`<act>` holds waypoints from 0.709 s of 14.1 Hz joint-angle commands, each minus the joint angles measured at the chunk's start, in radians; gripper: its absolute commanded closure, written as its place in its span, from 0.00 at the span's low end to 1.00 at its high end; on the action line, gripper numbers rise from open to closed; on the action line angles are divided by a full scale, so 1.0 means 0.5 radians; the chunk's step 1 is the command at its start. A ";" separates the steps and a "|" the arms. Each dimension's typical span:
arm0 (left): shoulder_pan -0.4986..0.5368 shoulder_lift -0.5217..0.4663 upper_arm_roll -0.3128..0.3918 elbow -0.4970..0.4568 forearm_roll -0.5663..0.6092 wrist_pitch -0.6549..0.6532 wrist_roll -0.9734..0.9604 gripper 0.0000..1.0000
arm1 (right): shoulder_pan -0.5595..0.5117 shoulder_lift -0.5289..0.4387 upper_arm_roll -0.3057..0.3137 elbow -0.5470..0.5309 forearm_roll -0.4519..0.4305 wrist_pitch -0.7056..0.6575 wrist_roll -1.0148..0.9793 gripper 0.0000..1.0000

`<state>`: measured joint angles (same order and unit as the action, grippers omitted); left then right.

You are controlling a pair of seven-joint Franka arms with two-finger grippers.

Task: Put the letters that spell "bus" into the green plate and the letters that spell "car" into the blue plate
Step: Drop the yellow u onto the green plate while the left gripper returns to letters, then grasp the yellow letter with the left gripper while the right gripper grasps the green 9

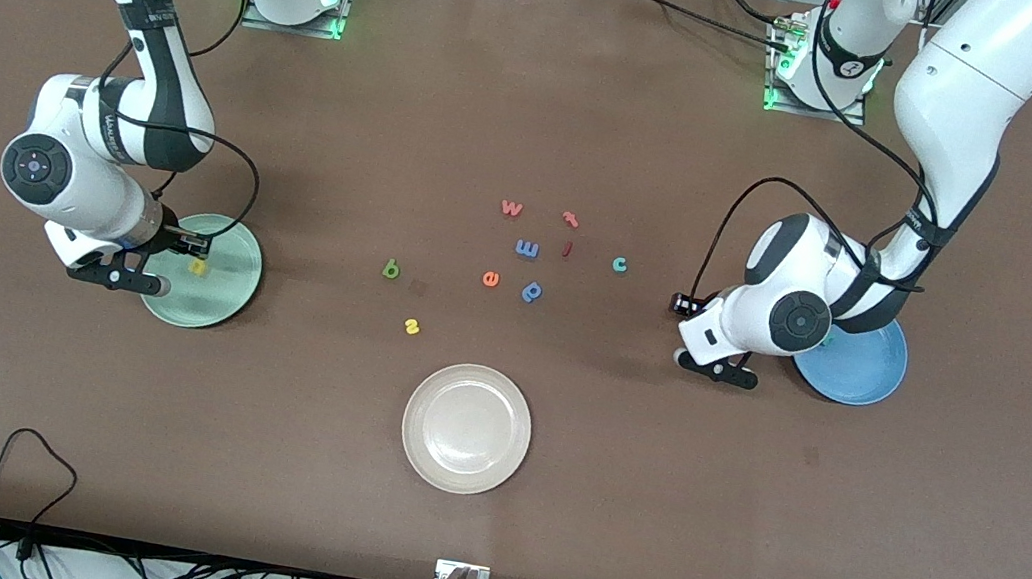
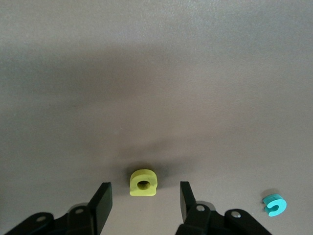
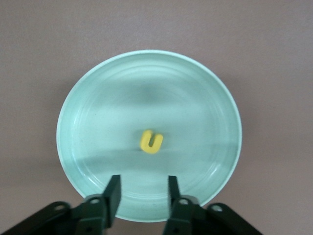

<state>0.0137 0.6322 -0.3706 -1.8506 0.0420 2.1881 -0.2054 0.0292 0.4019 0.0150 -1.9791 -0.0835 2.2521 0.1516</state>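
My right gripper (image 1: 190, 240) (image 3: 143, 178) hangs open over the green plate (image 1: 222, 294) (image 3: 195, 98). A yellow "u" (image 1: 197, 266) (image 3: 151, 141) lies loose in that plate. My left gripper (image 1: 682, 304) (image 2: 145, 186) is low over the table between the teal "c" (image 1: 620, 264) (image 2: 274, 204) and the blue plate (image 1: 863, 374). It is open, and a yellow "a" (image 2: 143, 182) lies on the table just off its fingertips, untouched. The green "b" (image 1: 391, 269) and yellow "s" (image 1: 412, 325) lie mid-table. The left arm covers part of the blue plate.
Other foam letters sit mid-table: an orange "w" (image 1: 511, 208), a red "t" (image 1: 570, 218), a blue "m" (image 1: 527, 249), an orange "e" (image 1: 490, 278) and a blue "p" (image 1: 532, 291). A cream-white plate (image 1: 466, 429) lies nearer the front camera.
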 commanded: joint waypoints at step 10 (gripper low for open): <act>-0.006 0.070 0.008 -0.008 0.122 0.048 -0.071 0.57 | 0.616 0.058 0.034 0.270 0.056 -0.080 0.567 0.15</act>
<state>0.0130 0.6575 -0.3688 -1.8531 0.0755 2.2000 -0.2141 0.2970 0.3836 0.0390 -1.9030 -0.0725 2.2302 0.3589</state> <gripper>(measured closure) 0.529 0.128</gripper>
